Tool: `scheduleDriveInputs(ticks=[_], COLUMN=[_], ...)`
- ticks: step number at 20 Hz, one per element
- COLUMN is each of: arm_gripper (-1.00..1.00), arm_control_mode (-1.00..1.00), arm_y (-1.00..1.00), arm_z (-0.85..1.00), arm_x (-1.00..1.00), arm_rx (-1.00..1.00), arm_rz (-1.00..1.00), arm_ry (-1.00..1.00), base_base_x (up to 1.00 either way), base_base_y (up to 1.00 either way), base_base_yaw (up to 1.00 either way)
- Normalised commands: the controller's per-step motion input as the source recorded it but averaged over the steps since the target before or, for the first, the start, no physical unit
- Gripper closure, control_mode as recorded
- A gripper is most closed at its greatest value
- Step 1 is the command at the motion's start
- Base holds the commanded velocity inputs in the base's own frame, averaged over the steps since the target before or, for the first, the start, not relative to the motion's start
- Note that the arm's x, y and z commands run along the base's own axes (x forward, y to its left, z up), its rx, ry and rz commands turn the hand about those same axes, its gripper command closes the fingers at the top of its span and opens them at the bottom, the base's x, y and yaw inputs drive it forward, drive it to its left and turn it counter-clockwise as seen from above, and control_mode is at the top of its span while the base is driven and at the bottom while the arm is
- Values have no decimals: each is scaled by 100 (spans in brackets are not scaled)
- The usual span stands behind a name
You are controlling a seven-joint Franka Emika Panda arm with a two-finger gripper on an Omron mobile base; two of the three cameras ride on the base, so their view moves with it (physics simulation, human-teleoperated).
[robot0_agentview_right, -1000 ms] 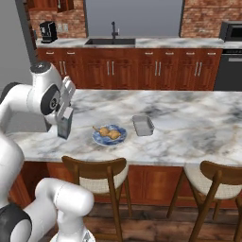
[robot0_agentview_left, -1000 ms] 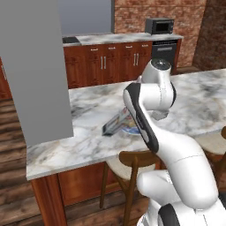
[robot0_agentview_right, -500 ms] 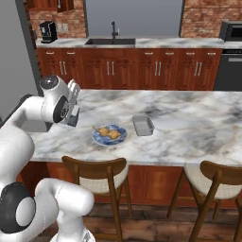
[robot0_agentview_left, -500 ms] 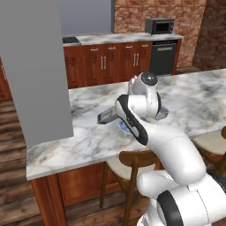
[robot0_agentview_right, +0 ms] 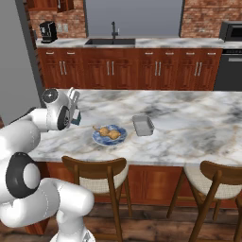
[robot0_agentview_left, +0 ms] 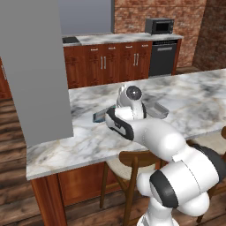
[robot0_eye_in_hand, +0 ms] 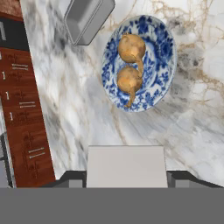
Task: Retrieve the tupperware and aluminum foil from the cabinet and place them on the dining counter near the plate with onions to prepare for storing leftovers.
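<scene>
My gripper [robot0_eye_in_hand: 126, 180] is shut on the aluminum foil [robot0_eye_in_hand: 126, 166], whose pale carton end sits between the dark fingertips [robot0_eye_in_hand: 72, 179]. In the base views the gripper [robot0_agentview_right: 73, 111] holds the aluminum foil [robot0_agentview_left: 99, 116] low over the dining counter [robot0_agentview_right: 189, 142], left of the plate with onions [robot0_agentview_right: 109, 134]. Through the hand camera, the blue patterned plate [robot0_eye_in_hand: 162, 83] carries two brown onions [robot0_eye_in_hand: 131, 49]. The grey tupperware [robot0_agentview_right: 143, 125] lies on the marble just right of the plate, and its tub [robot0_eye_in_hand: 87, 17] appears beyond the plate.
Two wooden stools [robot0_agentview_right: 97, 172] stand along the counter's near side. A grey fridge wall [robot0_agentview_left: 35, 70] rises at the left. Behind are the sink worktop [robot0_agentview_right: 123, 42], a coffee machine [robot0_agentview_right: 47, 30] and a microwave [robot0_agentview_left: 159, 25].
The arm has folded down over the counter and the hand has turned, carrying the foil carton slightly left and lower beside the plate. Plate and tupperware have not moved.
</scene>
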Motion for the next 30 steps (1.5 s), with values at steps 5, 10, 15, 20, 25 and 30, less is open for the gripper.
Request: scheduleDriveInputs(ticks=[5, 10, 15, 20, 25, 30], arm_gripper=[100, 100, -100, -100, -100, -100], arm_control_mode=[-100, -100, -100, -100, -100, -100], arm_y=[24, 0, -1, 0, -16, -12], arm_z=[-24, -18, -61, -67, -52, -43], arm_x=[13, 1, 11, 0, -27, -56], arm_rx=[-5, -8, -3, -5, -1, -1], arm_rz=[-12, -14, -10, -6, -6, -7], arm_ry=[18, 35, 15, 9, 7, 3], base_base_x=[0, 0, 0, 0, 0, 0], base_base_y=[0, 0, 0, 0, 0, 0], base_base_yaw=[0, 0, 0, 0, 0, 0])
